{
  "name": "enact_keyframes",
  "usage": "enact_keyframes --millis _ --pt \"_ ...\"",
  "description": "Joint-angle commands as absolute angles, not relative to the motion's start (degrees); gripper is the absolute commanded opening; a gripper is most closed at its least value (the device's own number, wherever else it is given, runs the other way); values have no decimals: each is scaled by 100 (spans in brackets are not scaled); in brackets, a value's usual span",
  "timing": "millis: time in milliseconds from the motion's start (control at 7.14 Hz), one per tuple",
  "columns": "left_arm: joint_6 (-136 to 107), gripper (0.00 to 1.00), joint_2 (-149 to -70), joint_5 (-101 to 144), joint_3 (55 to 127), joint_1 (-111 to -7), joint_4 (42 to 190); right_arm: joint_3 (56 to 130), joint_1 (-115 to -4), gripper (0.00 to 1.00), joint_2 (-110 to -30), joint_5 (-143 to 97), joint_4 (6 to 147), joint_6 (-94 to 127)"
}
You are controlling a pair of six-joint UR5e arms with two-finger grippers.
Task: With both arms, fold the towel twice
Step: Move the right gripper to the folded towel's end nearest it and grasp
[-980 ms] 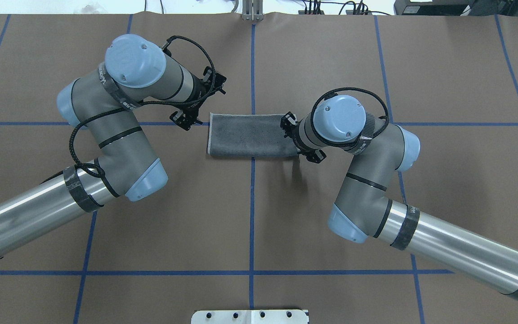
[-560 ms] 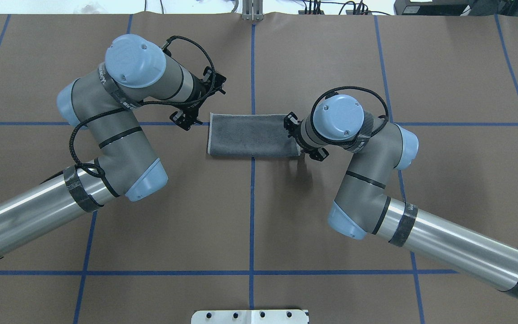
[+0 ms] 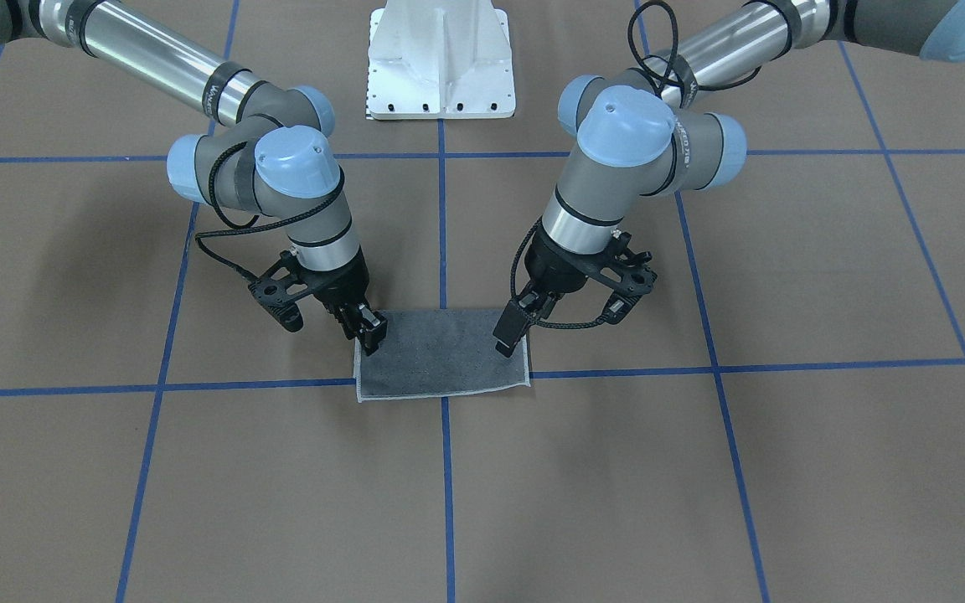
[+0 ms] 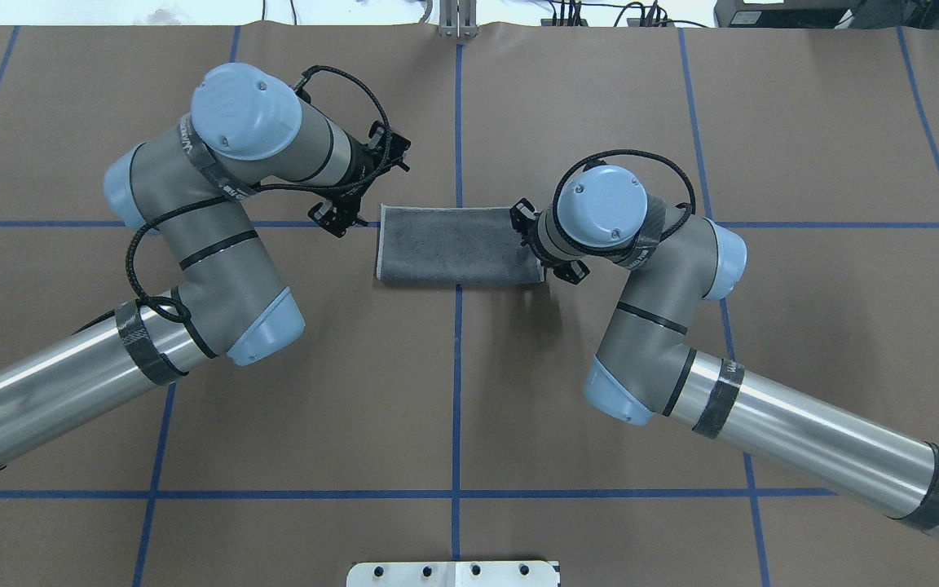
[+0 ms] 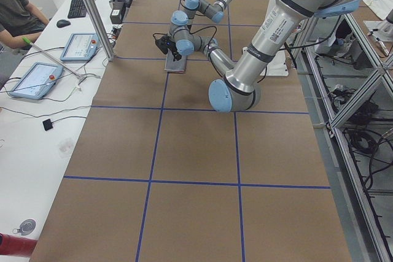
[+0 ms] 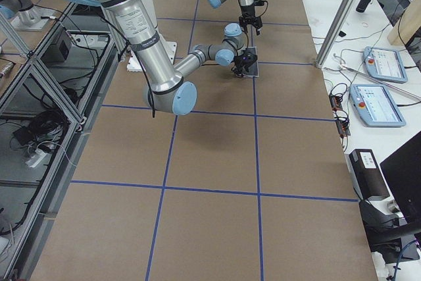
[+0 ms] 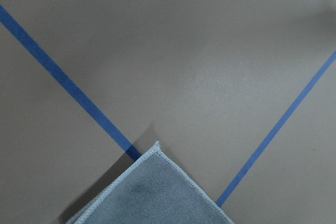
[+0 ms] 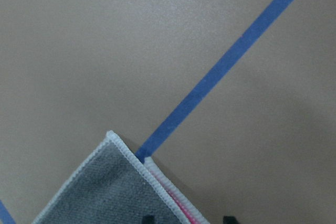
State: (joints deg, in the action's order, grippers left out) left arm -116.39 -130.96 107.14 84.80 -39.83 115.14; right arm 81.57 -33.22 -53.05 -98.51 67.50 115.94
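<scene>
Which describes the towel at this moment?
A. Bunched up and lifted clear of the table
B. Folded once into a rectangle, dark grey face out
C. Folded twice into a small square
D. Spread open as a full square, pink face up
B: the towel lies flat as a dark grey rectangle, and the right wrist view shows two stacked edges at its corner with the pink inner face peeking out between them.

The folded terry-cloth towel shows its dark grey, faintly speckled face, trimmed in light grey stitched edging; a pink sliver peeks between the layers at its right end. The matt brown paper-covered table bears a grid of blue tape lines. The tubular metal left arm and right arm are silver-grey with light blue joint caps. The flat metal pedestal base is white.
</scene>
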Motion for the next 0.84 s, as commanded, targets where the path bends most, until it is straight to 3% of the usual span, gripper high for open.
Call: enact_keyframes --millis 0,140,700 --pt "-11646 100 -13104 10705 8481 -3990 11514 8156 -3305 5 -5300 -9852 6759 11593" --pt "-11654 100 -13104 10714 8481 -3990 11514 8174 -3296 0 -5317 -9861 6759 11584" --pt "-11654 100 -13113 10705 8499 -3982 11435 9006 -3296 0 -5658 -9879 6829 11505"
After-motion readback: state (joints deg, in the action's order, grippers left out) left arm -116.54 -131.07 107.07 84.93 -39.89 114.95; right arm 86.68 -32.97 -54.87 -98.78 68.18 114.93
